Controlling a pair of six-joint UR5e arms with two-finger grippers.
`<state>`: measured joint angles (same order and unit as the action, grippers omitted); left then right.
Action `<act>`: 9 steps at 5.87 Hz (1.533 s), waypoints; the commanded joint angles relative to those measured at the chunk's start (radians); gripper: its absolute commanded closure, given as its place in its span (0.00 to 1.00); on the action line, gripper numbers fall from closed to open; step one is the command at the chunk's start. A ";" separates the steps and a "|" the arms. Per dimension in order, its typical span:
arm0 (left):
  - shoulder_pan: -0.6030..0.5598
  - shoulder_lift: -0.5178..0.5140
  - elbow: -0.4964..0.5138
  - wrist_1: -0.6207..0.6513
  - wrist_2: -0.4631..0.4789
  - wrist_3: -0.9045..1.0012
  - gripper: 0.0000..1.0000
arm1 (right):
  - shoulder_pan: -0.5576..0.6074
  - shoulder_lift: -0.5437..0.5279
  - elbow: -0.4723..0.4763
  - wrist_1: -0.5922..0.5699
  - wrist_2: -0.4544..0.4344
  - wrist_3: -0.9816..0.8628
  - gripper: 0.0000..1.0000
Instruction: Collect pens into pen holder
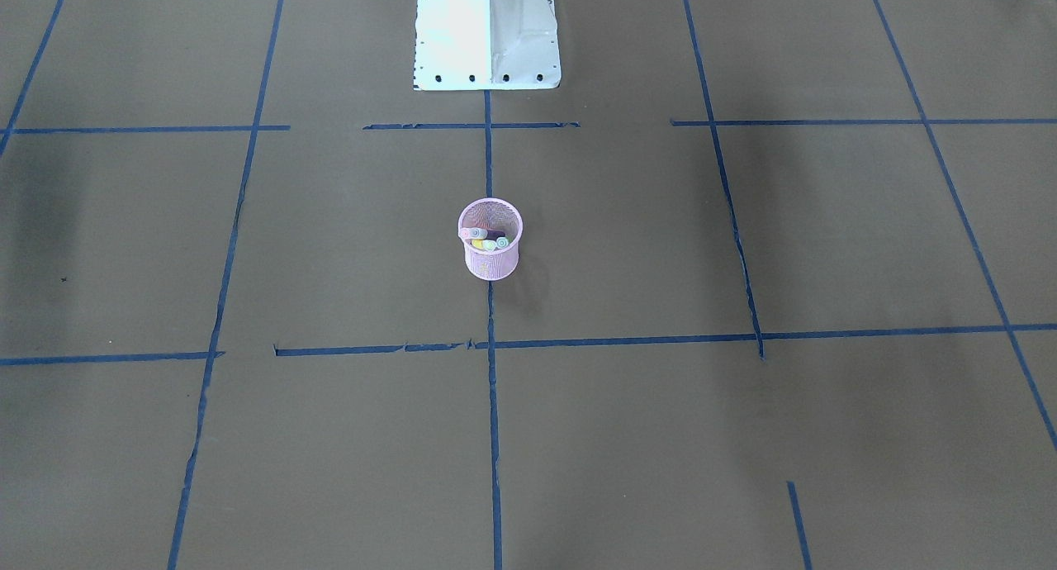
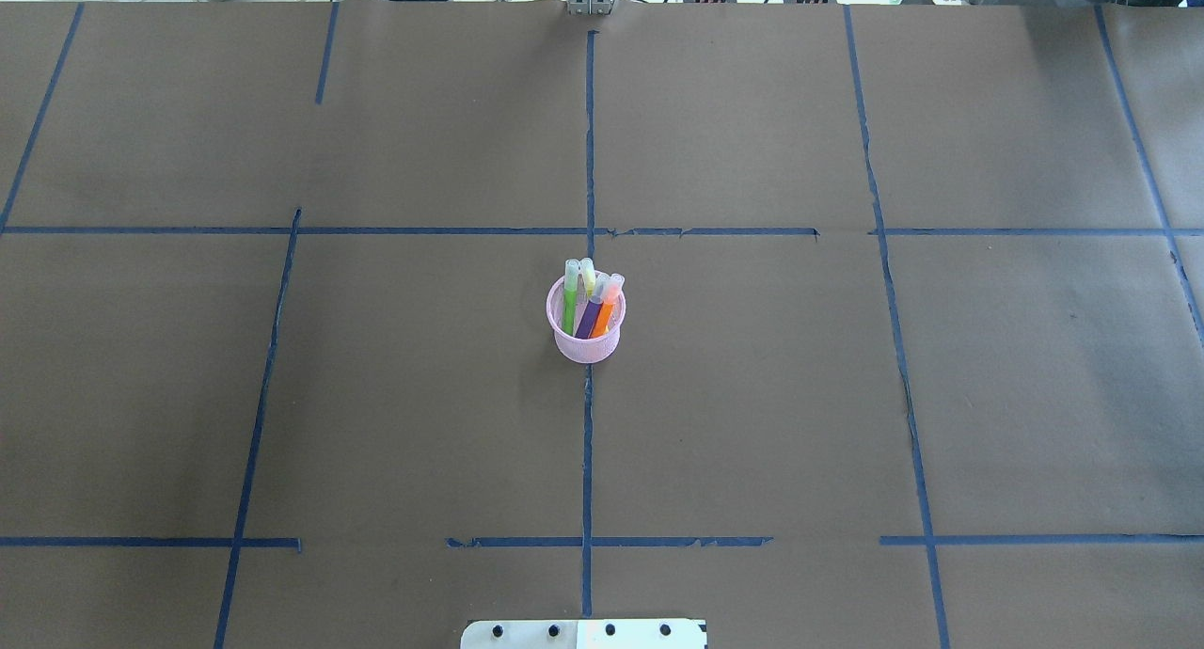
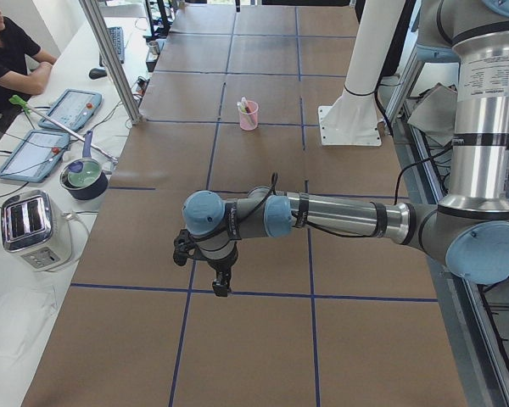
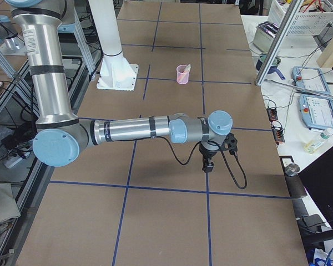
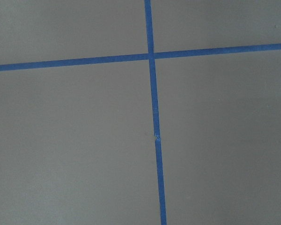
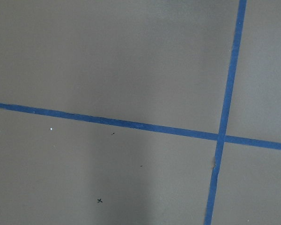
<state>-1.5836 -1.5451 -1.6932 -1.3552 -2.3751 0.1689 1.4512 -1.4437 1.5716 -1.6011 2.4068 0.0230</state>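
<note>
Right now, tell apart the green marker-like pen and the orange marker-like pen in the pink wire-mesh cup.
Seen from overhead, the green pen stands left in the pink wire-mesh cup, the orange pen right. The green pen looks upright; the orange pen tilts rightward. Both sit inside, pale ends up.

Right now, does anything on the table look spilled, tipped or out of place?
Nothing stands out. The pink cup stands upright with the four pens inside, none on the brown paper. Only the blue tape is frayed in spots.
</note>
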 commanded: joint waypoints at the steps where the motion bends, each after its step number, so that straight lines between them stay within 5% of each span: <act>1: 0.000 0.000 0.001 -0.001 0.000 -0.003 0.00 | 0.000 -0.004 0.002 0.000 0.000 0.000 0.00; 9: 0.004 0.005 -0.010 -0.004 0.001 0.003 0.00 | -0.002 -0.035 0.039 0.013 -0.005 0.011 0.00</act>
<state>-1.5809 -1.5372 -1.7047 -1.3592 -2.3720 0.1693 1.4497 -1.4809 1.6098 -1.5894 2.4049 0.0277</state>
